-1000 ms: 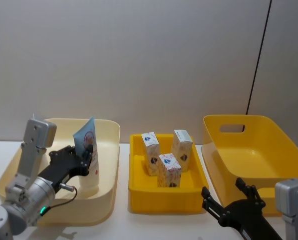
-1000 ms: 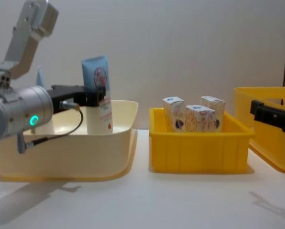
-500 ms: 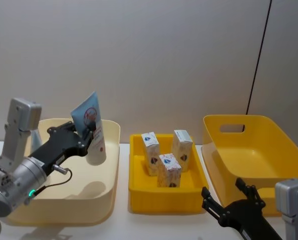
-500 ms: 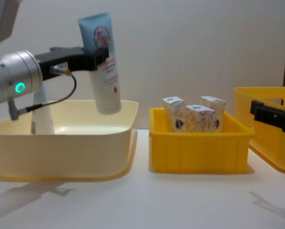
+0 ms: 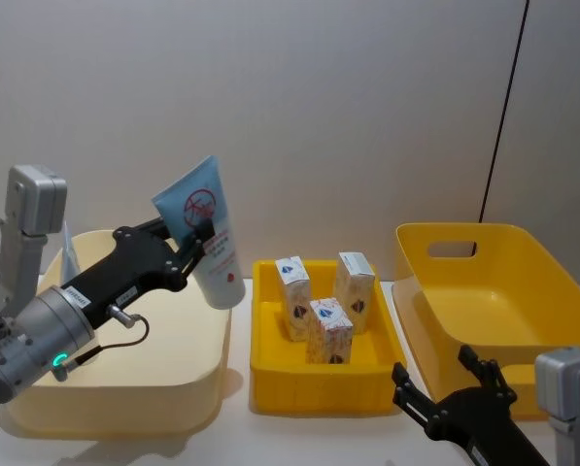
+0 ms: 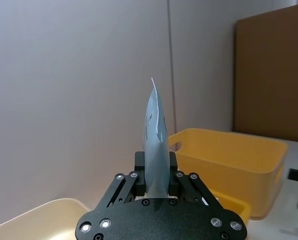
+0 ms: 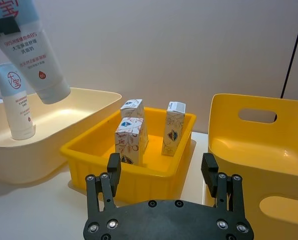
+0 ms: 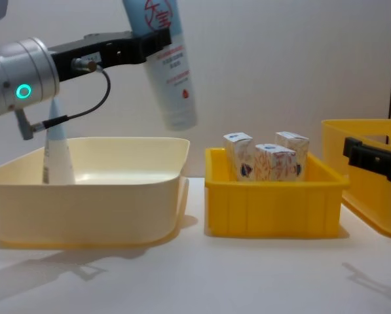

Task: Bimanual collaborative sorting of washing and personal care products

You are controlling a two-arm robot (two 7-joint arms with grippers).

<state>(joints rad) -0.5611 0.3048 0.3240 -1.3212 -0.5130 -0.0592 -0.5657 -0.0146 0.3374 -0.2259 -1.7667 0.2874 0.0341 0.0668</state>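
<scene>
My left gripper (image 5: 190,243) is shut on a pale-blue tube (image 5: 210,236) with red characters, held tilted in the air over the right rim of the cream bin (image 5: 124,400). The chest view shows this tube (image 8: 169,65) high above the bin's corner, cap end down. A second tube (image 8: 55,152) stands inside the cream bin. Three white cartons (image 5: 329,330) with orange print stand in the small yellow tray (image 5: 319,390). At the lower right my right gripper (image 7: 161,170) is open and holds nothing, on the near side of the tray.
A large yellow bin (image 5: 523,254) with a handle slot stands at the right, next to the tray. White table surface lies in front of all three containers. A grey wall closes off the back.
The left gripper has lifted the tube out of the cream bin and carried it up and to the right, toward the yellow tray. The right arm has stayed still.
</scene>
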